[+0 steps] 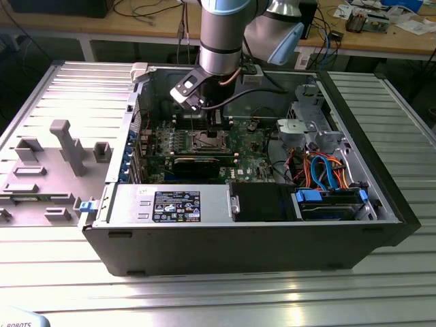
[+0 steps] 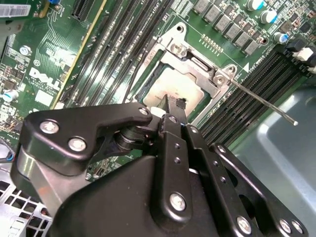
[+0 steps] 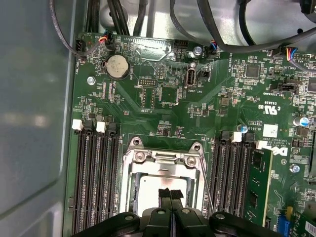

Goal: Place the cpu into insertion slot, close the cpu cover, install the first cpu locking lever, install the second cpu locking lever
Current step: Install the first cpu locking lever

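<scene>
Two fingers (image 3: 165, 195) pinched together, nothing between them, tips hovering straight over the cpu (image 3: 150, 185) framed by the cpu cover (image 3: 163, 157); one locking lever (image 2: 261, 101) juts alongside, apparently unlatched.

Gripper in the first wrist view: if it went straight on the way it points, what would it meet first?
Probably the cpu: the gripper points at its bare metal top, inside the window of the cpu cover. The gap between tips and chip is hard to judge.
</scene>
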`<state>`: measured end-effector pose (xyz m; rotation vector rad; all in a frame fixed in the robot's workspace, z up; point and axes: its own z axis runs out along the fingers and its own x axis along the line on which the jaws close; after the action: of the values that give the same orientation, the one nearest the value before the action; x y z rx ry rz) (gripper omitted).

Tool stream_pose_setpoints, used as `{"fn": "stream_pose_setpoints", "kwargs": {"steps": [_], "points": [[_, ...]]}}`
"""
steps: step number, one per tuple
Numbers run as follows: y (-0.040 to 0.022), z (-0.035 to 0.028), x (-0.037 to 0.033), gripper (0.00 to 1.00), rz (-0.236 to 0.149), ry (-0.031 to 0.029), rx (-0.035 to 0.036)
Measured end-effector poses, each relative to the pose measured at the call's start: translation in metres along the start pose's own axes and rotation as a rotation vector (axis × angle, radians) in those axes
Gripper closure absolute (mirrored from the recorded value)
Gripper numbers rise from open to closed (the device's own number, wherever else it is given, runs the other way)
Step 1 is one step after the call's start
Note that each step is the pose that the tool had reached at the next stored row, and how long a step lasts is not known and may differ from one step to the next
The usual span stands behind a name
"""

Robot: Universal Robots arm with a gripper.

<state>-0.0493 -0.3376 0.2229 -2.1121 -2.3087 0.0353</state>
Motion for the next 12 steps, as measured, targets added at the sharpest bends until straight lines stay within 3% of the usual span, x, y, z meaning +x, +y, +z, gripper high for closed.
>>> {"fn": "stream_pose_setpoints", "kwargs": {"steps": [9,12], "points": [[-0.0003,-0.0144,-0.0001,0.89,0.0,0.0001,0.0],[-0.0006,-0.0244,-0.0001,0.89,0.0,0.0,0.0001]]}}
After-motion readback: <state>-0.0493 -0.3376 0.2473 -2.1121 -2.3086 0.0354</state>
